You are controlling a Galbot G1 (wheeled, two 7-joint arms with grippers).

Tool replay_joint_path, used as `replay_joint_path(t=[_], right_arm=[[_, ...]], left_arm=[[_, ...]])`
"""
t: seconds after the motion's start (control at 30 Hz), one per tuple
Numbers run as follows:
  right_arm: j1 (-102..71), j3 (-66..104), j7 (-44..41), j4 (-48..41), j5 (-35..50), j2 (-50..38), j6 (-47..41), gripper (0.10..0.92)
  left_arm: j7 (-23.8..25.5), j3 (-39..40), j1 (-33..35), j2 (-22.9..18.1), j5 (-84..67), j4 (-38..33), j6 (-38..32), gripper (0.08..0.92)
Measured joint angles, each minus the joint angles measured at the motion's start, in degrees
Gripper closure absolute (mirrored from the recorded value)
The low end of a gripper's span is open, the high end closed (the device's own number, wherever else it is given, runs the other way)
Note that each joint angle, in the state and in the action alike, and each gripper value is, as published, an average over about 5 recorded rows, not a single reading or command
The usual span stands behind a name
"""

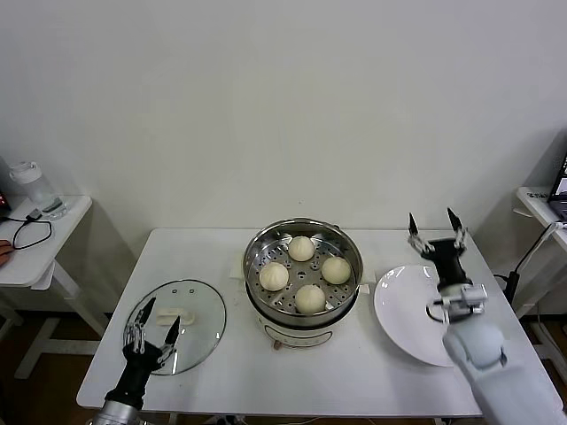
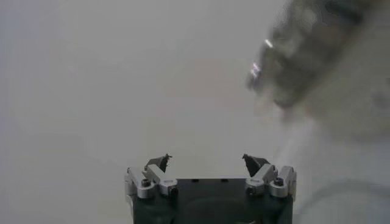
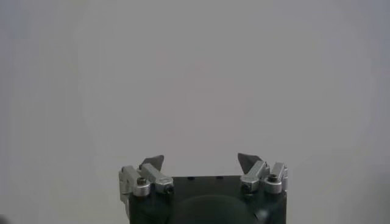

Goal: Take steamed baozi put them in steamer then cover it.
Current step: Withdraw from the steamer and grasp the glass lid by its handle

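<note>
stainless steel steamer [image 1: 302, 266]: round basket with perforated floor, seated on a white pot base [image 1: 297, 332]; stands at the middle of the white counter [image 1: 239, 363]; uncovered.
steamed baozi [image 1: 301, 249]: four cream-white domed buns, all inside the steamer, on its perforated floor; one at the far side, one toward the cover side [image 1: 274, 276], one toward the plate side [image 1: 336, 270], one at the near side [image 1: 310, 298]; set close together, contact between them cannot be told.
cover [image 1: 182, 323]: clear glass lid with metal rim and white handle; lies flat on the counter to the robot's left of the steamer, apart from it.
plate [image 1: 407, 310]: flat white plate on the counter to the robot's right of the steamer, just beside the pot base; nothing lies on it.
left gripper [image 1: 152, 316]: raised over the middle of the cover, left of the steamer; fingers [image 2: 159, 162] spread wide apart, nothing between them.
right gripper [image 1: 435, 226]: raised above the far edge of the plate, right of the steamer, pointing forward; fingers [image 3: 152, 162] spread wide apart, nothing between them.
side table [image 1: 40, 243]: small white table, well to the left of the steamer, apart from the counter.
</note>
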Motion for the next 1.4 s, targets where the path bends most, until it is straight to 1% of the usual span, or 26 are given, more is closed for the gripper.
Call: replay_joint_path(t=[0.23,0.53,1.4], right_arm=[[-5.4,3.4,0.4,0.2,-1.7,3.0,0.8,0.203],[-8.3,4.9,0.5,0.1,-3.0,5.1,1.1,0.203],[-10.0,6.3,0.1,-1.4,-6.1,7.7,2.5,0.203]], left_arm=[[-1.5,0.3,-2.6,0.2,6.0,6.3,1.5,0.177],[-3.1,1.6,-6.1,-0.1,11.0,11.4,3.7,0.177],[-4.5,4.7,-13.5,-0.8,16.0,18.4,7.0,0.177]])
